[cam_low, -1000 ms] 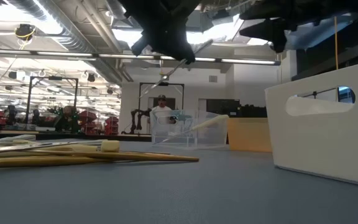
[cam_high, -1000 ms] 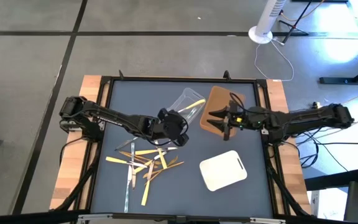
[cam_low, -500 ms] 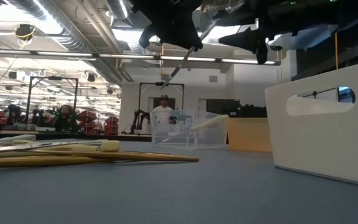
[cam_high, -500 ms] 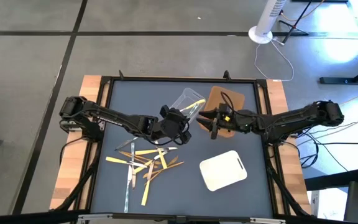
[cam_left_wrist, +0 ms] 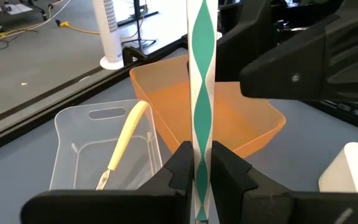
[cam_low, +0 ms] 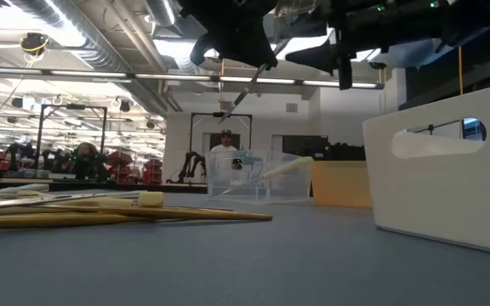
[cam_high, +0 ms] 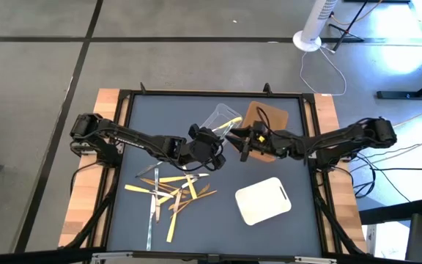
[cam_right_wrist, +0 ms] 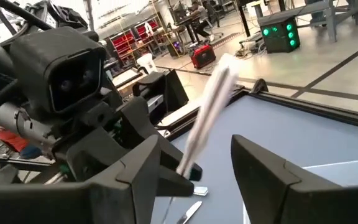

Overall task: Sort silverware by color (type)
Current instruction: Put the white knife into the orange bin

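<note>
Left gripper (cam_high: 212,141) mid-table, above surface, pinching silver utensil (cam_left_wrist: 201,93) that points toward right gripper (cam_high: 242,139) just beside it, right gripper's fingers apart. Clear tub (cam_high: 222,117) behind both grippers, one utensil (cam_high: 229,122) lying inside. Brown tray (cam_high: 269,117) right of tub, under right arm. White tray (cam_high: 264,199) nearer front, right. Pile of utensils (cam_high: 168,192) front-left, below left gripper.

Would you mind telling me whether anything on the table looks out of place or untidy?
Yes: the silverware lies criss-crossed in a loose heap on the mat, unsorted, and the clear tub holds one pale yellow utensil.
</note>
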### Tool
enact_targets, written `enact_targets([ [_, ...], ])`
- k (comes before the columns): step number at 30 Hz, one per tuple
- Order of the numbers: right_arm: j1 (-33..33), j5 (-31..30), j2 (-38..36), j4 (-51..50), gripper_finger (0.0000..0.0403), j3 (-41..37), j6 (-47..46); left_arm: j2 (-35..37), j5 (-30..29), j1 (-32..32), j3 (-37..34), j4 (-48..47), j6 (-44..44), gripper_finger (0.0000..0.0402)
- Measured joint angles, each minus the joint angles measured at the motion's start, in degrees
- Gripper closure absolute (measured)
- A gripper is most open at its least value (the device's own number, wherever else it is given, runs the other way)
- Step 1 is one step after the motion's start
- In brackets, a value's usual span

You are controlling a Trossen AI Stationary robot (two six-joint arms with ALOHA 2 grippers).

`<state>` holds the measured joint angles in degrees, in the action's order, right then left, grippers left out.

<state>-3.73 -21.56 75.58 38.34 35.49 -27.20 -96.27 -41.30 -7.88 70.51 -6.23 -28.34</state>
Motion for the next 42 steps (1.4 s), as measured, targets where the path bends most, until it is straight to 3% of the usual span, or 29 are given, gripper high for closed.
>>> enact_targets([
  [20,0.0,-3.56,3.23,-0.97,0.0222,3.36,0.06,-0.02,0.02,0.0,-0.01,-0.01,-0.01,0.0369],
  [31,0.0,-3.56,3.23,-0.97,0.0313,3.36,0.09,-0.04,0.02,-0.01,-0.01,-0.02,-0.02,0.0368],
  [42,-0.02,-3.35,3.18,-0.93,0.0373,3.41,0.24,-0.05,0.05,0.0,-0.03,-0.05,0.01,0.0367],
])
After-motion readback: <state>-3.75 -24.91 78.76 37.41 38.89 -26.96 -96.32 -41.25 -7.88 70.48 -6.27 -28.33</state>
